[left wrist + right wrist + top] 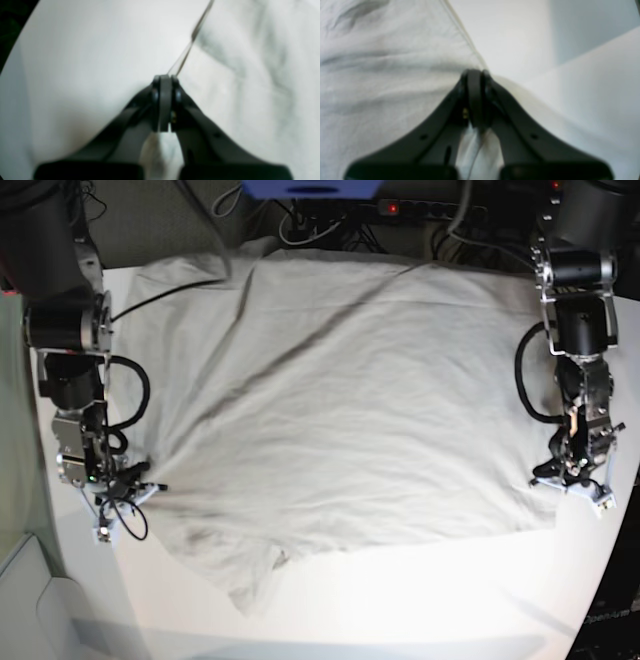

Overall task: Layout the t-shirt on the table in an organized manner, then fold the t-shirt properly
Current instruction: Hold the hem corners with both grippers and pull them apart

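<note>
A light grey-beige t-shirt (330,400) lies spread across most of a white table (420,610), wrinkled but nearly flat, with its long axis running side to side between the two robot arms. One sleeve (255,580) pokes out toward the near edge, lower left in the base view; the far edge of the cloth reaches the back of the table by some cables.

The right gripper (135,485) sits at the shirt's left-hand edge in the base view. Its wrist camera shows the jaws pressed together at the hem line, with cloth bunched behind them — it looks pinched on the shirt's edge, though the view is blurred. The left gripper (575,470) sits at the opposite edge, on the base view's right. Its jaws are closed too, and a taut fold line of fabric runs away from the tips, which suggests it holds that edge.

So the shirt lies between the two grippers, each at one end — neither is nearer than the other. Any coming pull would likely go outward or toward the near side. Bare table shows in front of the shirt and at both near corners; the back edge offers little room.
</note>
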`<state>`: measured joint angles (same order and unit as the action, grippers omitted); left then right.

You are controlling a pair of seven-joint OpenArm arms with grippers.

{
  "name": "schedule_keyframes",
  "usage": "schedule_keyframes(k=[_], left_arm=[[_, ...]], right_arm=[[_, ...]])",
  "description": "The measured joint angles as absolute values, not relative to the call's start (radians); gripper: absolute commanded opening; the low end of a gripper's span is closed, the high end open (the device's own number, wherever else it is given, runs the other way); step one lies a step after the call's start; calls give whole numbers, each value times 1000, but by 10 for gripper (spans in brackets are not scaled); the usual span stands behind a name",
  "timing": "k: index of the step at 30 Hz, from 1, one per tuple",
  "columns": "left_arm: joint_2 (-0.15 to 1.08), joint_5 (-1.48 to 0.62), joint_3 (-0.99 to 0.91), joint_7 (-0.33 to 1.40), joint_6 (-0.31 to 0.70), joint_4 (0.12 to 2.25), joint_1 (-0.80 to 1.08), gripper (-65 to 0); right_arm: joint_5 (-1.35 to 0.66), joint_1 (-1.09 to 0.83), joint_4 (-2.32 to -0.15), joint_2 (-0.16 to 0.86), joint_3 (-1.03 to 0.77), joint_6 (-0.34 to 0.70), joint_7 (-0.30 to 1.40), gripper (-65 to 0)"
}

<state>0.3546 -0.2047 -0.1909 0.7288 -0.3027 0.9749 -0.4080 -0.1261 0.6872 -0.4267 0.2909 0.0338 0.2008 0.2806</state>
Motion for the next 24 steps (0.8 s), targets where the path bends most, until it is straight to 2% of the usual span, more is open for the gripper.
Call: schedule_keyframes(k=[4, 14, 24], left_arm=[[352, -207, -191, 760, -302, 1056, -405, -650], [343, -206, -185, 775, -303, 1062, -373, -650], [268, -196, -181, 758, -302, 1042, -367, -650]], right_arm=[[-126, 702, -421, 286, 34, 110, 294, -613], [-122, 768, -437, 292, 33, 126, 398, -617], [-126, 670, -730, 285, 33, 130, 543, -617]])
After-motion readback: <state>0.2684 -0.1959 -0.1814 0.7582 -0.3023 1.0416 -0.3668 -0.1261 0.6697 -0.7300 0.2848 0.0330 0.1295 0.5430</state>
